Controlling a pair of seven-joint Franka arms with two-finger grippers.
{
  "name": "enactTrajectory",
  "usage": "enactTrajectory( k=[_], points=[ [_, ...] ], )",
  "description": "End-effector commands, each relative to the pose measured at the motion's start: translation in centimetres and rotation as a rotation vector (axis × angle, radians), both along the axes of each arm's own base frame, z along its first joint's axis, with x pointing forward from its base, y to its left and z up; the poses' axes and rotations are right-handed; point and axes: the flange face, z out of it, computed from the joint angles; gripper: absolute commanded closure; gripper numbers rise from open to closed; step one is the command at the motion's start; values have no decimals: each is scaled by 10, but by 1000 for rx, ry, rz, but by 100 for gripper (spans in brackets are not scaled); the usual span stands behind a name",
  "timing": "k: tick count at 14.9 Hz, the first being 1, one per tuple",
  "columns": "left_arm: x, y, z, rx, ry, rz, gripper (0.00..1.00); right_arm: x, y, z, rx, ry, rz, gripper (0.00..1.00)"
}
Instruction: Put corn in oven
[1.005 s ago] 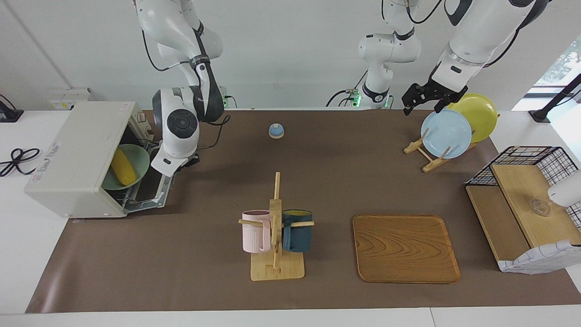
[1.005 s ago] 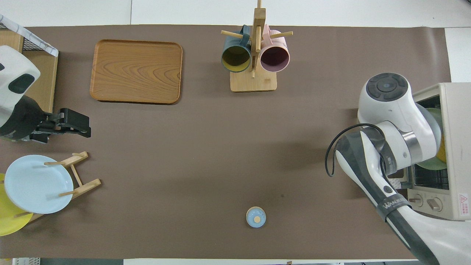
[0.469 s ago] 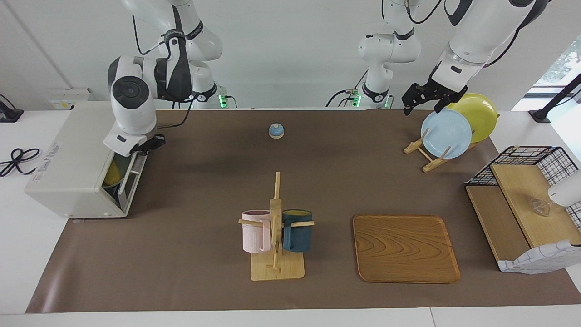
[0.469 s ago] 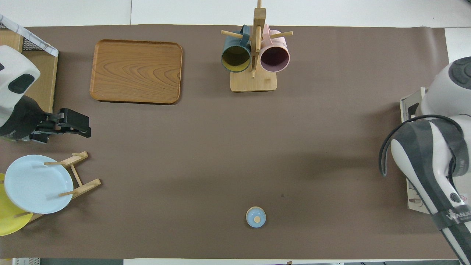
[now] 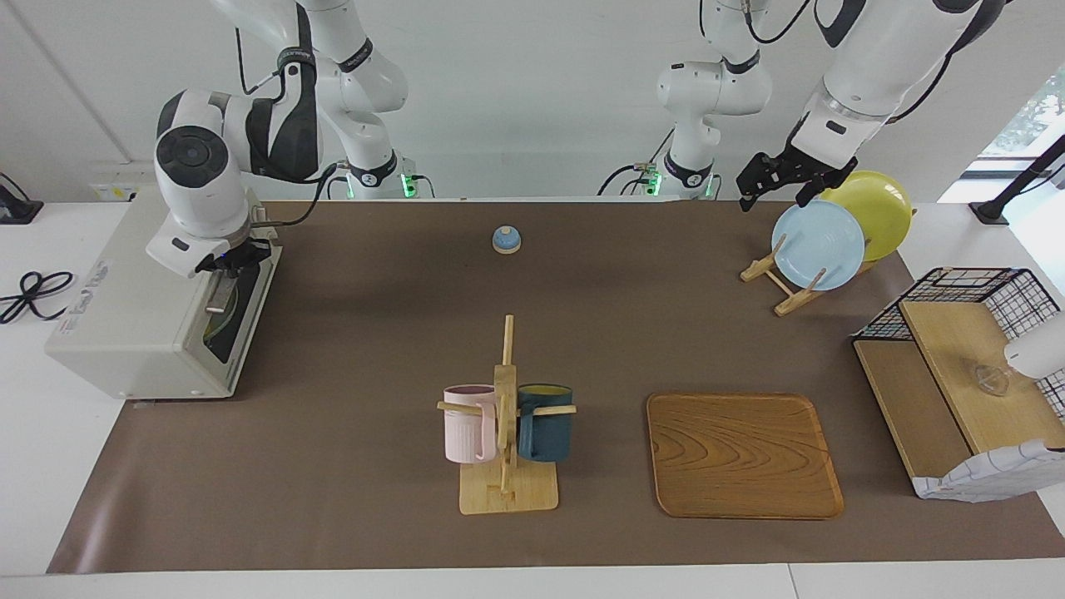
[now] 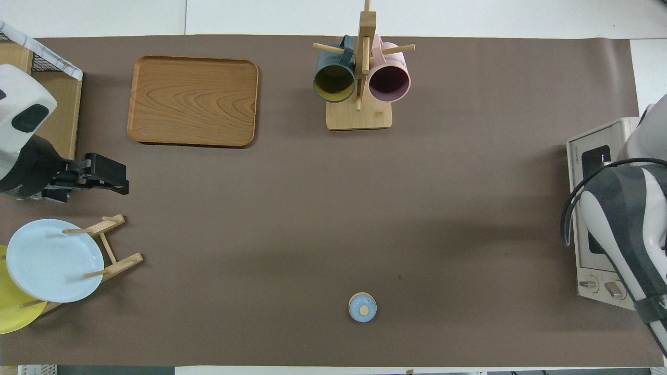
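Note:
The off-white oven stands at the right arm's end of the table, and its dark glass door is up and closed. The corn is hidden behind that door; only a dim green shape shows through the glass. My right gripper is shut and sits at the door's top edge by the metal bar handle. In the overhead view the right arm covers most of the oven and hides its gripper. My left gripper waits open and empty in the air beside the plate rack.
A mug stand with a pink and a dark blue mug stands mid-table. A wooden tray lies beside it. The rack holds a blue plate and a yellow plate. Also here are a small blue bell and a wire basket.
The right gripper swung the oven door up from fully open to closed. The corn on its green plate went out of sight behind the glass. The left arm stayed still.

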Motion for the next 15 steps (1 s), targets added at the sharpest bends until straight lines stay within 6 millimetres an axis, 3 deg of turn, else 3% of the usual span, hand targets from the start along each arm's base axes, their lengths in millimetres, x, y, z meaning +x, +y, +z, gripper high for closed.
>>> enactTrajectory(
  k=[1,3,5,6,8,13,15],
  points=[
    [-3,4,4,11,6,1,0,-8,-8,29,38,54,-14,97],
    [-3,4,4,11,6,1,0,-10,1,60,98,20,-16,77],
    [-3,4,4,10,5,1,0,-14,7,76,150,-19,-19,11],
    [-3,4,4,11,6,1,0,-14,10,85,171,-47,-24,0],
    [-3,4,4,10,5,1,0,-10,11,100,199,-90,-38,0],
    [-3,4,4,10,5,1,0,-12,12,105,235,-103,-50,0],
    [-3,4,4,11,6,1,0,-3,15,117,233,-172,-43,0]
  ],
)
